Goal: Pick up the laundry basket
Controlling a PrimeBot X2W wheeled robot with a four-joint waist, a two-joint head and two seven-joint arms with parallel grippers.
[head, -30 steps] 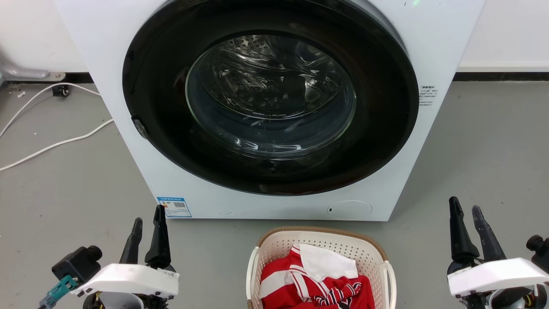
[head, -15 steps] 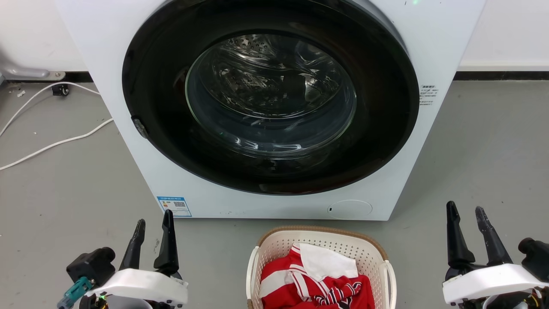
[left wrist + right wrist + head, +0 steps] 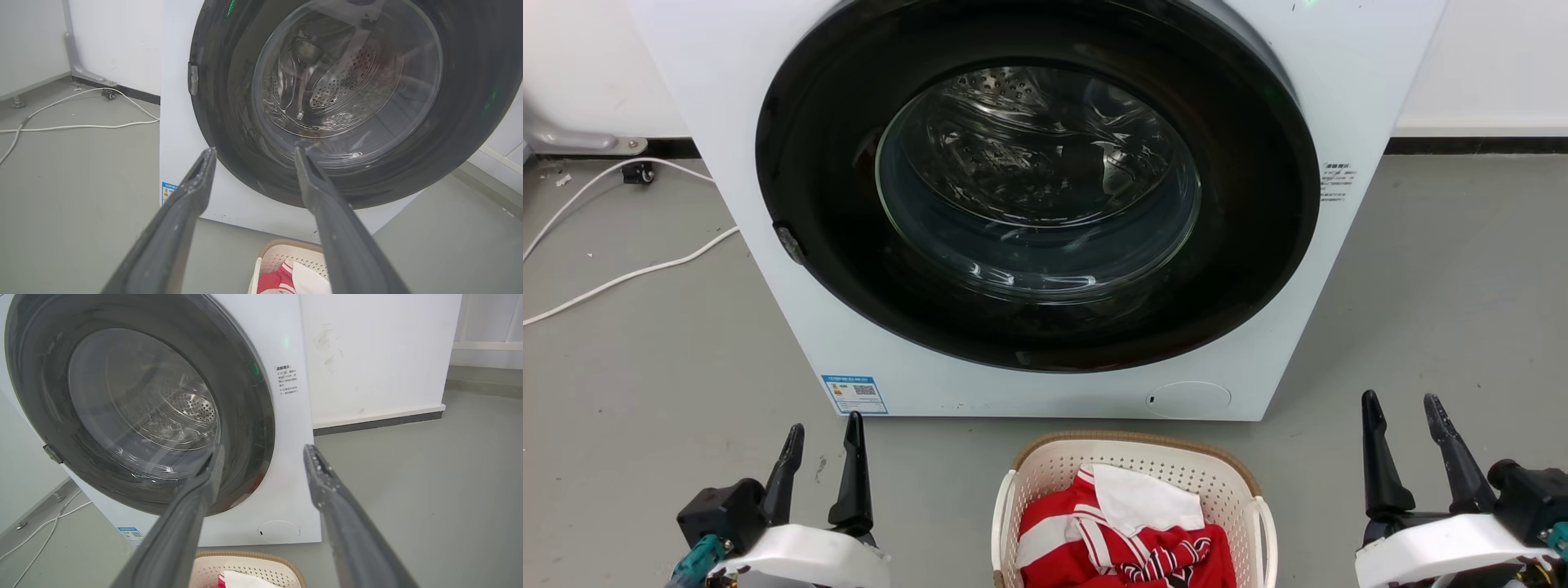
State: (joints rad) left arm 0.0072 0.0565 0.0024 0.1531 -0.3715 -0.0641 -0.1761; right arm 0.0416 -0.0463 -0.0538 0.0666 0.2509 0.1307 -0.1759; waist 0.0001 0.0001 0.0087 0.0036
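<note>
The laundry basket [image 3: 1045,474] stands on the floor at the bottom middle of the head view, cream-white and perforated, with a brown rim and white side handles. Red-and-white clothes [image 3: 1127,531] lie in it. Its far rim also peeks into the left wrist view, laundry basket [image 3: 282,255], and the right wrist view, laundry basket [image 3: 253,571]. My left gripper [image 3: 823,426] is open to the basket's left, well apart from it. My right gripper [image 3: 1401,400] is open to its right, also apart. Both point up toward the washer with nothing between the fingers.
A white washing machine [image 3: 849,327] with a shut round dark door [image 3: 1037,184] stands right behind the basket. White cables [image 3: 629,273] trail over the grey floor at the left. A white wall with a dark skirting runs behind.
Both grippers have drawn back toward the bottom edge of the head view and inward toward the basket. The basket and clothes have not moved.
</note>
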